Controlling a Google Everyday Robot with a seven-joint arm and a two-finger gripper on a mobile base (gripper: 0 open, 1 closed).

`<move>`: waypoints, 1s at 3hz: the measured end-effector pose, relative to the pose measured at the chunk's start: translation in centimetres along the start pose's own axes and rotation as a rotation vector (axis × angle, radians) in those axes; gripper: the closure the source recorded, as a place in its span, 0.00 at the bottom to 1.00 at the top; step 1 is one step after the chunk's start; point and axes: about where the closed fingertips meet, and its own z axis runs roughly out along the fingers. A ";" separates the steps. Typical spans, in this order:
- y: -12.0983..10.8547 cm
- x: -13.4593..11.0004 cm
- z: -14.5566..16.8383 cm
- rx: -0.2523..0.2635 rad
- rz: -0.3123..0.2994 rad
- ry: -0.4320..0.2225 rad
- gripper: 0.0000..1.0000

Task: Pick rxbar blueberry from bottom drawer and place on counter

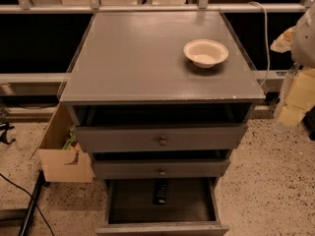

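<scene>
Counts: three grey wooden drawers, all pulled partly out: the shallow top drawer (pixel 123 137), the middle drawer (pixel 128 169) and the deep, wide bottom drawer (pixel 192 208). Two round metal knobs (pixel 162 141), one each on the top and middle fronts. One cream round bowl (pixel 205 52). One small flat dark blue-black rxbar blueberry (pixel 160 191). One brown cardboard box (pixel 61 163). One thin white cable (pixel 266 38).

Hidden or cut off: the bottom drawer's front is clipped by the frame at 6 o'clock. The top and middle drawer insides are in shadow, so I can't see what they hold. There is something green in the box, but I can't tell what. My gripper (pixel 295 90) is a pale yellow-white shape at 3 o'clock, cut by the frame edge and well apart from the drawers. I cannot tell how far open it is or whether it has hold of anything.

The rxbar blueberry is a slim rectangle lying flat on the bottom drawer's dark grey floor, at 6 o'clock in the frame. It sits in the middle of the drawer towards the back, its long side running front to back, with the far end at the shadow under the middle drawer. Its print is unreadable.

On the broad flat grey counter (pixel 138 58), the bowl sits at about 2 o'clock.
</scene>
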 end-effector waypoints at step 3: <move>0.5 0.1 5.8 0.012 0.041 -0.034 0.00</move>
